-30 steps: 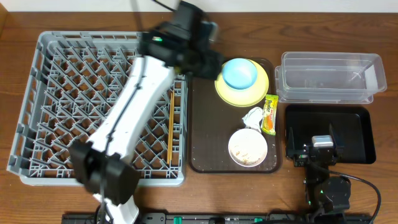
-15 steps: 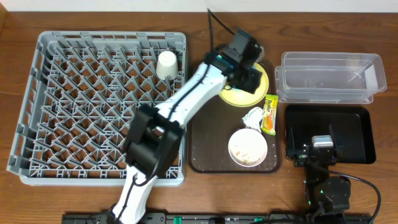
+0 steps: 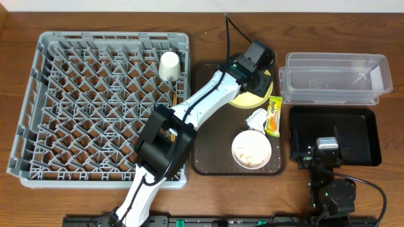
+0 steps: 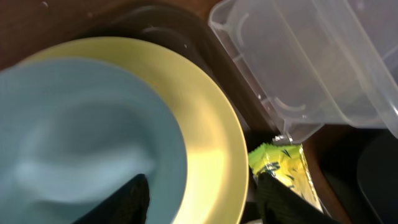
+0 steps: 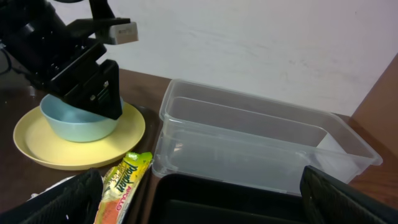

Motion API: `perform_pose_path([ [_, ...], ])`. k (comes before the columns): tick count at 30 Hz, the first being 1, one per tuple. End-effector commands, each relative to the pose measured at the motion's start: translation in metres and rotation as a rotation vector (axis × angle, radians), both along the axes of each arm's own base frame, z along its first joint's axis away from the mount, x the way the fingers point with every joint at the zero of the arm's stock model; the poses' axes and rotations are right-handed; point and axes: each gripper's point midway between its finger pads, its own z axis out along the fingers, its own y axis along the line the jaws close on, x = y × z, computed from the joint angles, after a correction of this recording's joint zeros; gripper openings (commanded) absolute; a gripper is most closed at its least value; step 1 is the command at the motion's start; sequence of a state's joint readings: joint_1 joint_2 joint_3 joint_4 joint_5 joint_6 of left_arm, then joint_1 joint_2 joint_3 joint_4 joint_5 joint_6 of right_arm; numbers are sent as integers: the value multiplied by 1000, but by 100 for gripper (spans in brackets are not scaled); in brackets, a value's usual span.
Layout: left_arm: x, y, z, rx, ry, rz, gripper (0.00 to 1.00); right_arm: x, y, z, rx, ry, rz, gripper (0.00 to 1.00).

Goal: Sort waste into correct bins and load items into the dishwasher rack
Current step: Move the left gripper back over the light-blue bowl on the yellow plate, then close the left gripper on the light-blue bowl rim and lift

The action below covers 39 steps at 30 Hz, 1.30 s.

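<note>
**Left gripper open over the blue bowl on the yellow plate**

The light blue bowl (image 4: 81, 137) sits on the yellow plate (image 4: 211, 155) at the upper centre of the overhead frame, at the top end of the brown serving tray (image 3: 205, 126). The left gripper (image 3: 255, 72) is right on it, its fingers (image 4: 130, 199) apart. One finger is above the bowl's inside and the other is out past the plate's rim, so nothing is clamped.

Just right of the plate lies the snack wrapper (image 3: 274, 115), with the crumpled napkin (image 3: 257, 118) touching its left side. Below them on the tray is the white bowl (image 3: 251, 150) holding pale crumbs.

At the upper right stands the clear tub (image 3: 334, 79), and the black tray (image 3: 360, 135) is directly below it. The right gripper (image 3: 319, 146) hangs over the black tray's left end, fingers spread wide and holding nothing.

The dishwasher rack (image 3: 76, 107) fills the left half of the frame. The white cup (image 3: 169, 65) is in its upper right corner, and the chopsticks (image 3: 175, 98) lie along its right edge, partly hidden by the left arm.
</note>
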<state>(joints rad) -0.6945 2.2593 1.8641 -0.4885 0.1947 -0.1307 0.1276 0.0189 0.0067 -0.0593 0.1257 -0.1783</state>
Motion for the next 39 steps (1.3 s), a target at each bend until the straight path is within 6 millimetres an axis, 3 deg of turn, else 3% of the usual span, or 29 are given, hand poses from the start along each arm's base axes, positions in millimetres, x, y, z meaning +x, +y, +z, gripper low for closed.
perform_pose_path([
  [1, 5, 3, -6, 27, -20, 13, 52, 0, -1, -2, -10, 6, -1, 99],
  [7, 4, 2, -11, 28, -18, 11, 49, 0, -1, -2, -10, 6, -1, 99],
  [13, 2, 0, -40, 53, 10, 5, 49, 0, -1, -2, -10, 6, -1, 99],
  [26, 8, 0, -37, 51, -15, 18, 29, 0, -1, -2, -10, 6, -1, 99],
  [29, 12, -3, -25, 27, -42, 19, 22, 0, -1, -2, -10, 6, -1, 99],
  [31, 15, -4, -7, 6, -67, 22, 12, 0, -1, -2, -10, 6, -1, 99],
  [35, 19, 2, 45, -69, -103, 78, 6, 0, -1, -2, -10, 6, -1, 99],
  [39, 18, 24, 113, -205, -79, 164, 6, 0, -1, -2, -10, 6, -1, 99],
])
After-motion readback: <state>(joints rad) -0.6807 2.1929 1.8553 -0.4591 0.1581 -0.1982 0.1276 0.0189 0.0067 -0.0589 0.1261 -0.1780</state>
